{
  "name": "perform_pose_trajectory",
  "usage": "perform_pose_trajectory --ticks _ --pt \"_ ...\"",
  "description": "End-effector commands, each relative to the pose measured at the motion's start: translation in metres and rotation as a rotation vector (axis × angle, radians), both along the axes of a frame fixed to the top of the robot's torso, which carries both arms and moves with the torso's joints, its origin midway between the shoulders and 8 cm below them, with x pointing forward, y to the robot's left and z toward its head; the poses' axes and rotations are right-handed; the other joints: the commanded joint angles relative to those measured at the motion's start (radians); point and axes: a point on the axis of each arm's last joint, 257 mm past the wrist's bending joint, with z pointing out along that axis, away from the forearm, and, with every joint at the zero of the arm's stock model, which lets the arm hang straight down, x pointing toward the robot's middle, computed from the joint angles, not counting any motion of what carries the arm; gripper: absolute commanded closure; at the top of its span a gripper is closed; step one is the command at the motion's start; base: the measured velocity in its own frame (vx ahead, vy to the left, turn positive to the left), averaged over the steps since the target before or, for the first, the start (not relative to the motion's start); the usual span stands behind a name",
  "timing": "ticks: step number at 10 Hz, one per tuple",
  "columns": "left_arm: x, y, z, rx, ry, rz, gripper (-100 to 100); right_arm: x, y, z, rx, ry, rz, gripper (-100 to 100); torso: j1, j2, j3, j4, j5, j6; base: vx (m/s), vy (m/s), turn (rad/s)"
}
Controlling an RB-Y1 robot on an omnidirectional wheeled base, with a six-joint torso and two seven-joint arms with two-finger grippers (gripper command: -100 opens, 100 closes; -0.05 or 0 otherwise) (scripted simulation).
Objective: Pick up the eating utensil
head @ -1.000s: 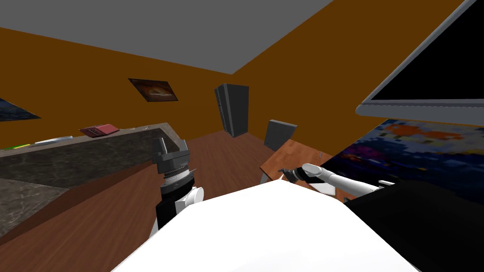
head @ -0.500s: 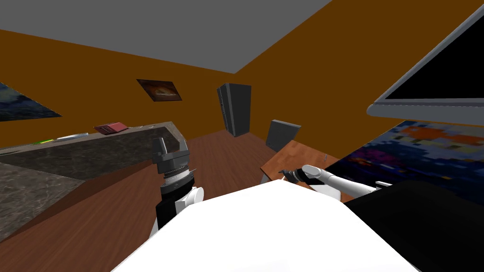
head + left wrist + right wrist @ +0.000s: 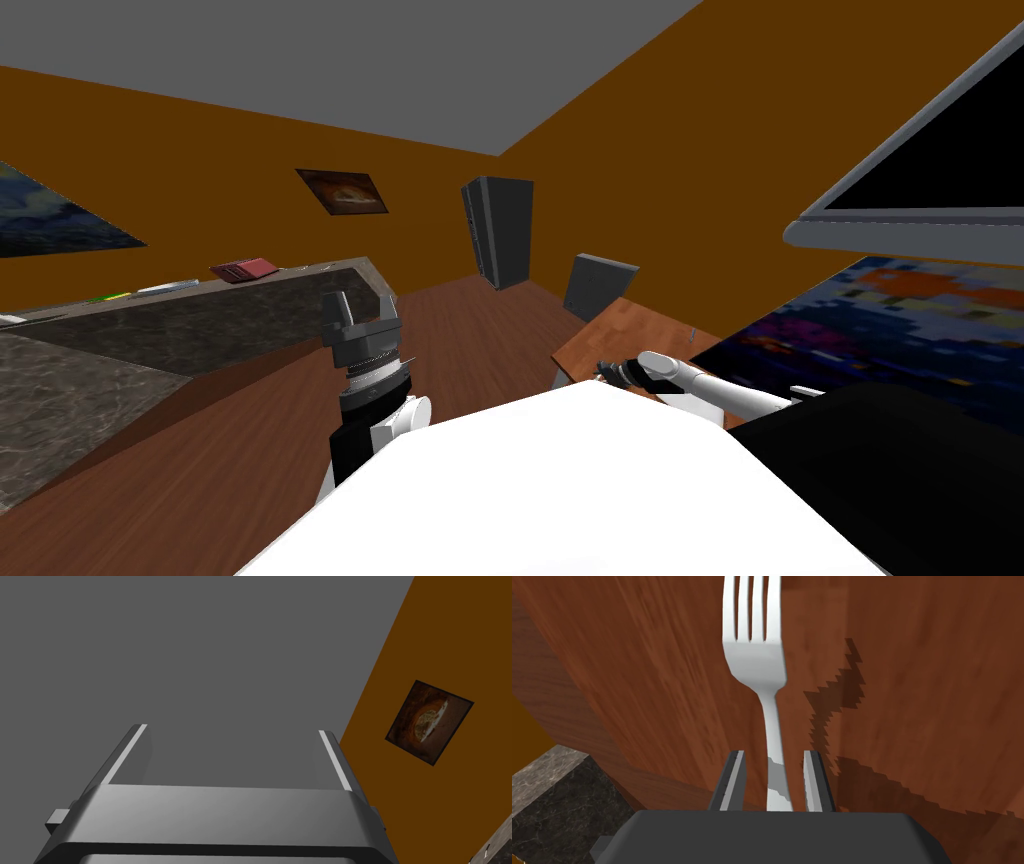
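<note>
Since fork (image 3: 755, 666) lies on table (image 3: 912, 701), handle running straight back into right tool (image 3: 773, 752), tines pointing away, I read tool as narrowed but unclamped, gaps showing either side.

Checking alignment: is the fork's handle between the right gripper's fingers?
Yes, the fork has its handle running between the two fingers of the right gripper, tines pointing away.

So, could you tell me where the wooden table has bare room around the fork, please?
Bare brown wooden table lies on both sides of the silver-grey fork. It is tight only at the handle, which the right gripper straddles with its fingers open.
</note>
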Motion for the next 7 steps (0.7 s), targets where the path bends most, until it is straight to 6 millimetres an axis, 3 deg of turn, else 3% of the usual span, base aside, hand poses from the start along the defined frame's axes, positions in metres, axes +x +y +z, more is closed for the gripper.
perform_pose_trajectory --ticks 1,2,3,4,6,7 --pt "0.000 0.000 0.000 0.000 0.000 0.000 0 0.000 0.000 0.000 0.000 0.000 0.000 100 0.000 0.000 0.000 0.000 0.000 0.000 0.000 0.000 0.000" --pt "0.000 0.000 0.000 0.000 0.000 0.000 0 0.000 0.000 0.000 0.000 0.000 0.000 100 0.000 0.000 0.000 0.000 0.000 0.000 0.000 0.000 0.000" --pt "0.000 0.000 0.000 0.000 0.000 0.000 0 0.000 0.000 0.000 0.000 0.000 0.000 0 0.000 0.000 0.000 0.000 0.000 0.000 0.000 0.000 0.000" --pt "0.000 0.000 0.000 0.000 0.000 0.000 0 0.003 -0.006 0.012 0.000 0.001 0.017 100 0.000 0.000 0.000 0.000 0.000 0.000 0.018 0.014 -0.177" --pt "0.000 0.000 0.000 0.000 0.000 0.000 0 0.002 -0.008 0.013 -0.002 0.000 0.019 100 0.002 0.000 0.000 0.000 0.001 0.001 0.012 0.019 -0.094" --pt "0.000 0.000 0.000 0.000 0.000 0.000 0 0.002 -0.008 0.014 -0.001 0.001 0.020 0 0.001 0.000 0.000 0.000 0.000 0.000 0.000 0.000 0.000"
